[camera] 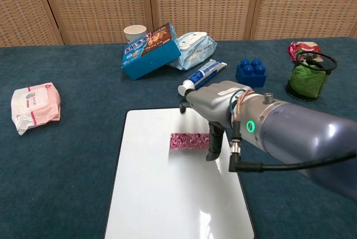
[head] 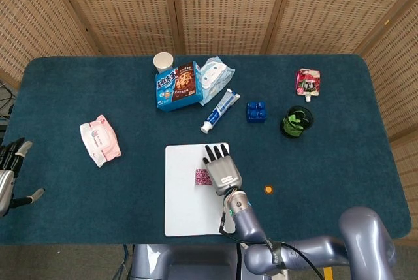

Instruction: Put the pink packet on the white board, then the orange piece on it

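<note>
Right hand (camera: 215, 105) open beside pink packet (camera: 188, 141) on white board (camera: 162, 194), teal table (camera: 67, 155)

Along the far side of the dark blue bench (head: 65, 91) a paper cup (head: 163, 62) stands just behind a blue snack box (head: 177, 86), which leans against a pale wipes pack (head: 214, 76). A toothpaste tube (head: 216, 111) lies slantwise nearby, then a blue toy brick (head: 256, 111), a green mesh cup (head: 297, 121) and a red pouch (head: 307, 83). A pink-and-white tissue pack (head: 99, 139) lies well apart, far left
</note>
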Controlling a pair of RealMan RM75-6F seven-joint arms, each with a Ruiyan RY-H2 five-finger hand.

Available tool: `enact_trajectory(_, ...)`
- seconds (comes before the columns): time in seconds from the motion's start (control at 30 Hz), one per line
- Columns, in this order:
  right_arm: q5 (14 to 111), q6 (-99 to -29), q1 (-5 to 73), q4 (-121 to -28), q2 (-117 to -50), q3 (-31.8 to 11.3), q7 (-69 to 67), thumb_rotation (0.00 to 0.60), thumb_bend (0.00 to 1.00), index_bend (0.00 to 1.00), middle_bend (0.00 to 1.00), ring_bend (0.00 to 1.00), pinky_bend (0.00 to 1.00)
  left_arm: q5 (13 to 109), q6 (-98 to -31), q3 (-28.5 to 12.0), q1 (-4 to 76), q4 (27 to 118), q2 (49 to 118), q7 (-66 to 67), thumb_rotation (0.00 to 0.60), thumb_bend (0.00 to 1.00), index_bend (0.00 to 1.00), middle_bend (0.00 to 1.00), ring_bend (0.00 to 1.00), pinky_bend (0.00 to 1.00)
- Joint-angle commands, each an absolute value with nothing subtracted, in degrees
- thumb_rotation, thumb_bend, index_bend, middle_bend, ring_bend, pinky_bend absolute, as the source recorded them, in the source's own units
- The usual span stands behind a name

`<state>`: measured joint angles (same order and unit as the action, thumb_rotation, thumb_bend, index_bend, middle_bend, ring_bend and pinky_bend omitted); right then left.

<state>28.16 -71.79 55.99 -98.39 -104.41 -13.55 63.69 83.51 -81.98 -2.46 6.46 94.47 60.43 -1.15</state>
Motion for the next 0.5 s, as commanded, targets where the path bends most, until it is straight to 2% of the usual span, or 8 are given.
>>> enact_trajectory(0.03,29.8,-72.5,56.3,-98.0,-104.9,-14.2,62.3,0.600,0.04,0.00,0.00,0.00,0.00,83.4,-81.9,-2.5,6.5,94.3,60.4,-1.4,0.600,0.00,0.00,0.00,0.00,0.00)
enact_trajectory(0.27,31.8,-74.4,54.7,-103.7,-99.2,-12.7,62.3,0.600,0.05,0.01,0.00,0.00,0.00,83.7,-81.7,-2.4,6.6,94.3,60.2,-2.0,0.600,0.00,0.00,0.00,0.00,0.00)
enact_trajectory(0.5,37.7,-72.5,49.5,-106.6,-89.5,-4.9,57.5,0.600,0.23,0.28,0.00,0.00,0.00,84.5,-82.5,-2.2,6.4,94.7,60.3,-1.2,0.600,0.00,0.00,0.00,0.00,0.00)
